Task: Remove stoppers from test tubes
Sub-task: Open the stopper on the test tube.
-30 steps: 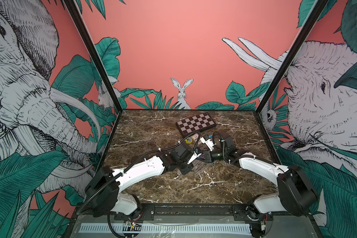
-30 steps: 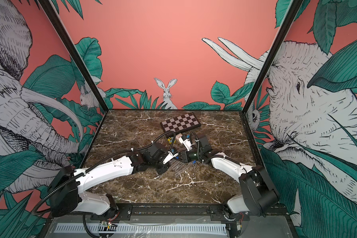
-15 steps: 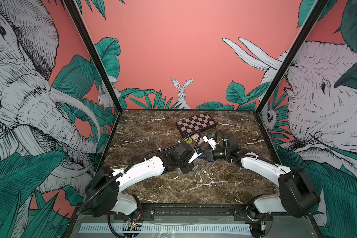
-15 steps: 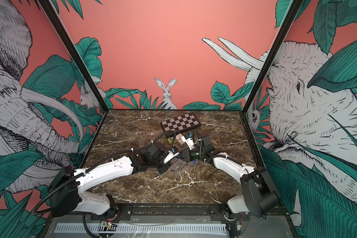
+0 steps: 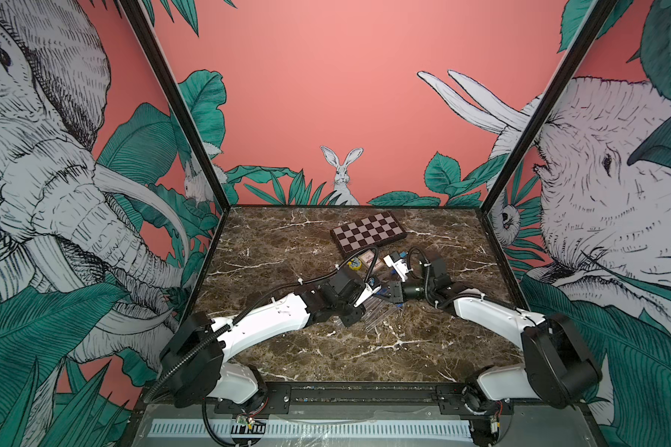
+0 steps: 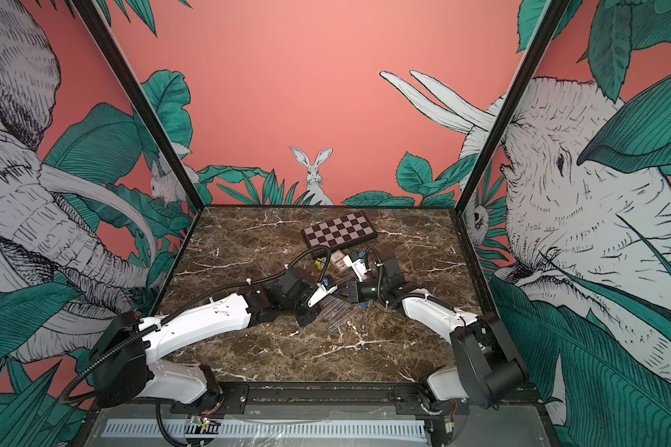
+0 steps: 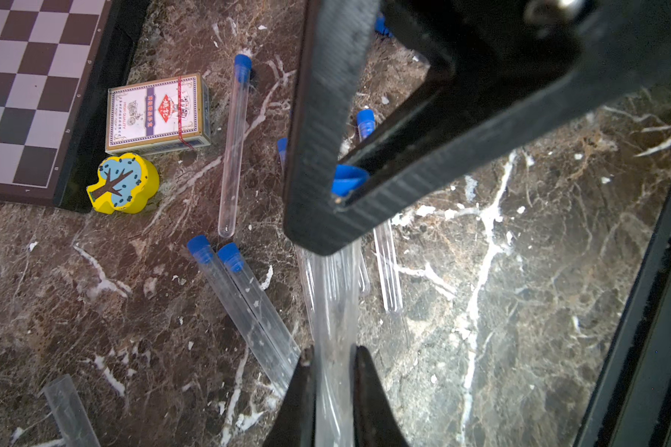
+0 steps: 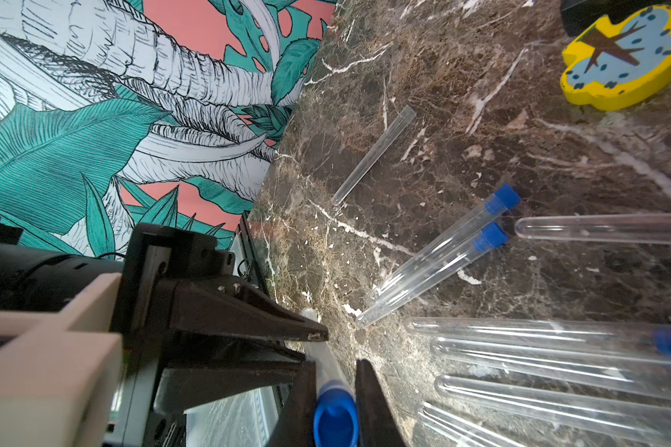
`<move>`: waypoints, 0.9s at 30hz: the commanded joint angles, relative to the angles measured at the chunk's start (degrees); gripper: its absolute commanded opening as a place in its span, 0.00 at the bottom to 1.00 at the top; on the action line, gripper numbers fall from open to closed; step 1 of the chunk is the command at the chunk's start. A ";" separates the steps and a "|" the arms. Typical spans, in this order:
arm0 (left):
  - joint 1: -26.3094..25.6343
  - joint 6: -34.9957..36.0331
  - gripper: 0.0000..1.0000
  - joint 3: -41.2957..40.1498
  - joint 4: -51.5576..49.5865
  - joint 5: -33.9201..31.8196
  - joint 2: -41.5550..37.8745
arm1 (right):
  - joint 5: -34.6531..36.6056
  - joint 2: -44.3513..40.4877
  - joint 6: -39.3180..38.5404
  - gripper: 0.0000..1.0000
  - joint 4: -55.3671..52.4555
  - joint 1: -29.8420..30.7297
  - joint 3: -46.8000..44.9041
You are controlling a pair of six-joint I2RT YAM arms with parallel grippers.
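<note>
Two white and black robot arms meet over the middle of the dark brown marble bench (image 5: 326, 348). The left end effector (image 7: 333, 354) is closed tight on a long clear test tube (image 7: 334, 302) and holds it up off the bench. The right end effector (image 8: 334, 365) is closed too. It pinches the small bright blue stopper (image 8: 334, 418) at the end of that same tube. The stopper sits on the tube's end, and I cannot tell how far in it goes. More clear tubes lie flat on the bench below. A pair of capped tubes (image 7: 267, 309) lie side by side, touching, each with a blue plug on. A lone capped tube (image 7: 233, 154) lies just beside a small box of playing cards (image 7: 155, 114). A row of clear tubes (image 8: 520, 329) lies close together below the held one. One of them shows a blue plug, and the ends of the rest are cut off by the picture's edge. A bare tube (image 8: 372, 154) with no plug lies apart from the others, nearer the painted side wall. A yellow block with a blue tree painted on it (image 7: 123, 184) sits near the card box, by the corner of a brown and white checkered game board (image 5: 367, 232) at the back of the bench.
</note>
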 commanded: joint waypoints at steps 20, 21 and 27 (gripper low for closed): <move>0.27 0.09 0.08 -0.27 -5.50 -3.44 -0.39 | 0.87 -2.64 -1.74 0.15 0.54 -3.61 -0.99; 0.27 0.06 0.08 -0.27 -5.41 -3.46 -0.43 | 0.87 -2.54 -1.75 0.15 0.59 -3.65 -0.89; 0.27 0.05 0.08 -0.27 -5.20 -3.77 -0.16 | -0.36 -3.18 0.18 0.15 4.46 -3.81 -1.87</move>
